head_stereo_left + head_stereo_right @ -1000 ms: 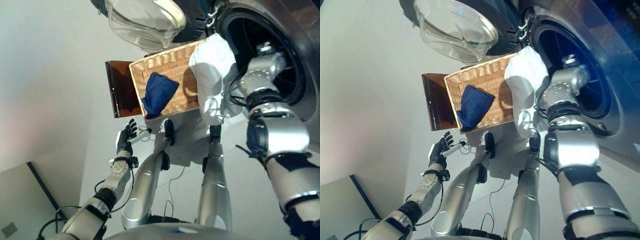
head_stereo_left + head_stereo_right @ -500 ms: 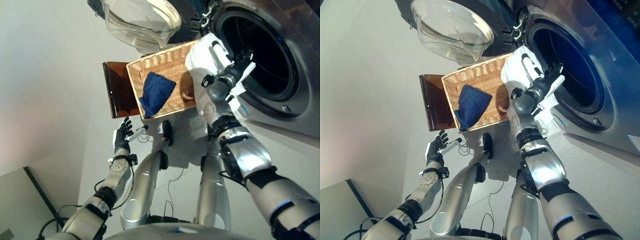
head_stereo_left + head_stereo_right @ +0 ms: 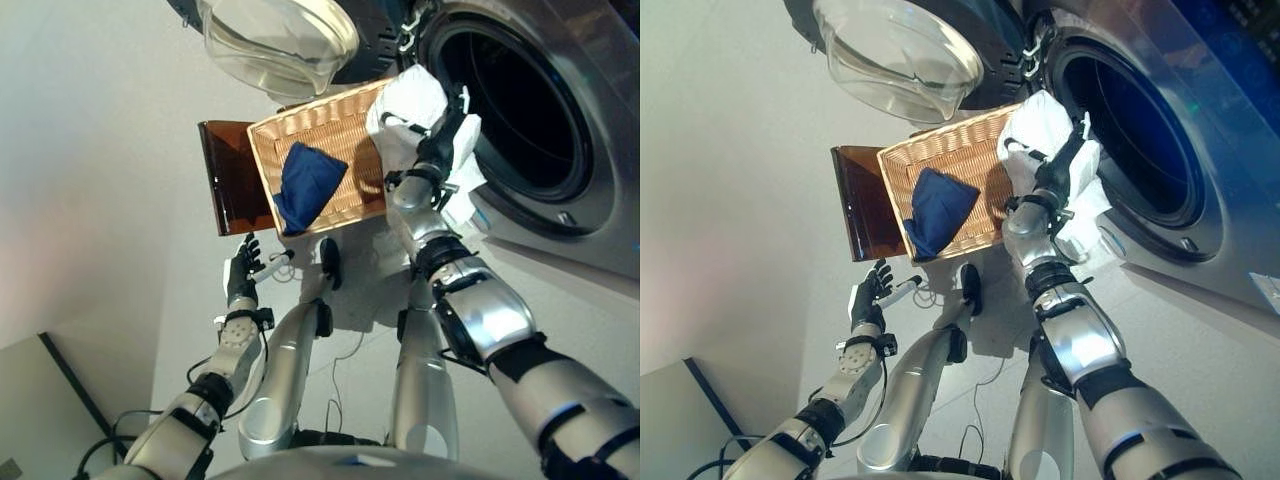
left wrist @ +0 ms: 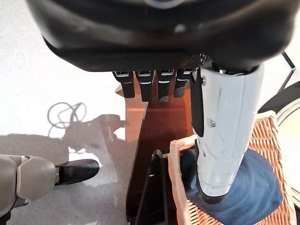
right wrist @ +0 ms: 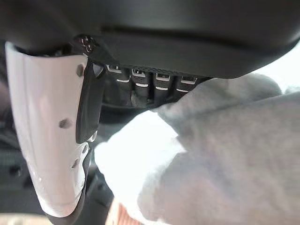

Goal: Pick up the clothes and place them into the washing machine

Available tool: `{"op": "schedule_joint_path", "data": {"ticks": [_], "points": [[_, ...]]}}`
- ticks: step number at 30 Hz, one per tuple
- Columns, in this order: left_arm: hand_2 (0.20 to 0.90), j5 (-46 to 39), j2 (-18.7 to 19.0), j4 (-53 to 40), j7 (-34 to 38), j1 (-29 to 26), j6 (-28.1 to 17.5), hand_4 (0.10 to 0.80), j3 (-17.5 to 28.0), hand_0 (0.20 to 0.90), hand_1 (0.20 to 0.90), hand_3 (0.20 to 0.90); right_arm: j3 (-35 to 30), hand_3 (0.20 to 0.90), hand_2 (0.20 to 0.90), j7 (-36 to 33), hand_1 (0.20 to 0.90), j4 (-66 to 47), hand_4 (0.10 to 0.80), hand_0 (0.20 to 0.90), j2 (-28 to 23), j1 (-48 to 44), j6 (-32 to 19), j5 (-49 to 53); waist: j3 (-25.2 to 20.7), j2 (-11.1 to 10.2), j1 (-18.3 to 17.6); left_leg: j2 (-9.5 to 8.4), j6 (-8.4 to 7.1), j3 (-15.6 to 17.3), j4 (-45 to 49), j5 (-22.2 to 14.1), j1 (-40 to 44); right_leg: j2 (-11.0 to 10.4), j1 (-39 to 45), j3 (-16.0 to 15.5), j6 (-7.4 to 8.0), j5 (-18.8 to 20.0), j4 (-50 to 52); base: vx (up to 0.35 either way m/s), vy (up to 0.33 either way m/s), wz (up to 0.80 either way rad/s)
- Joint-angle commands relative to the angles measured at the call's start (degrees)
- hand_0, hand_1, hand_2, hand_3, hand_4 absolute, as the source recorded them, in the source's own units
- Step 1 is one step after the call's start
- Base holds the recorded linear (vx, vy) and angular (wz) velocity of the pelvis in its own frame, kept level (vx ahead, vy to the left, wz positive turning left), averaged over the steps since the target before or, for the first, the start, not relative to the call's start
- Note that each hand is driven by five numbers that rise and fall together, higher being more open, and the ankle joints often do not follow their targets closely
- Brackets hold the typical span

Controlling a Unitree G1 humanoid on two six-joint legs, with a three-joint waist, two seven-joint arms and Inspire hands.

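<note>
I'm not carrying anything yet: my right hand (image 3: pixel 440 150) is up at the white garment (image 3: pixel 412 100), fingers open against the cloth, in the upper right of the frame between the wicker basket (image 3: pixel 330 125) and the washing machine (image 3: pixel 560 110) drum opening. Next, I judge, I must close my right hand on the cloth. The blue garment (image 3: pixel 308 185) lies in the basket. My left hand (image 3: pixel 240 275), lower left, hangs spread and idle.

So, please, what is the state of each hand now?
Left hand: open, holding nothing, low beside the wicker basket.
Right hand: open against the white garment, near the washing machine opening.
</note>
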Motion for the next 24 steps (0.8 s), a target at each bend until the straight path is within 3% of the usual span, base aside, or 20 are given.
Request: {"op": "schedule_joint_path", "data": {"ticks": [1,15,24], "points": [[0.900,1.31,1.25,-0.95,2.14,1.21,-2.99,0.800,2.52,0.900,0.900,0.900,2.73,0.900,0.900,0.19,0.900,0.87,0.800,0.900,0.52,-4.90,0.06,-4.16,-1.24,2.67,1.30,3.15,-6.63,-1.59,-1.73,1.37,-2.96,1.33,0.34,-0.22,-3.94,-9.67,10.01,0.000,0.000,0.00],[0.900,1.10,2.03,0.13,1.02,1.27,-3.34,0.800,4.88,0.900,0.900,0.900,7.43,0.900,0.900,6.90,0.900,17.19,0.800,0.900,-2.56,-8.72,3.66,-4.44,-0.95,3.84,3.05,2.92,-6.82,-1.95,-2.54,2.08,-2.54,1.23,0.28,-0.47,-4.05,-9.72,10.40,0.000,0.000,0.00],[0.900,1.42,2.12,-1.98,0.54,1.12,-3.37,0.800,4.44,0.900,0.900,0.900,7.84,0.900,0.900,8.70,0.900,19.59,0.800,0.900,-4.36,-9.31,4.63,-4.36,-0.09,4.68,3.70,2.72,-6.93,-2.03,-2.92,2.67,-2.96,1.15,-0.22,-0.45,-4.06,-9.69,10.75,0.000,0.000,0.00]]}}
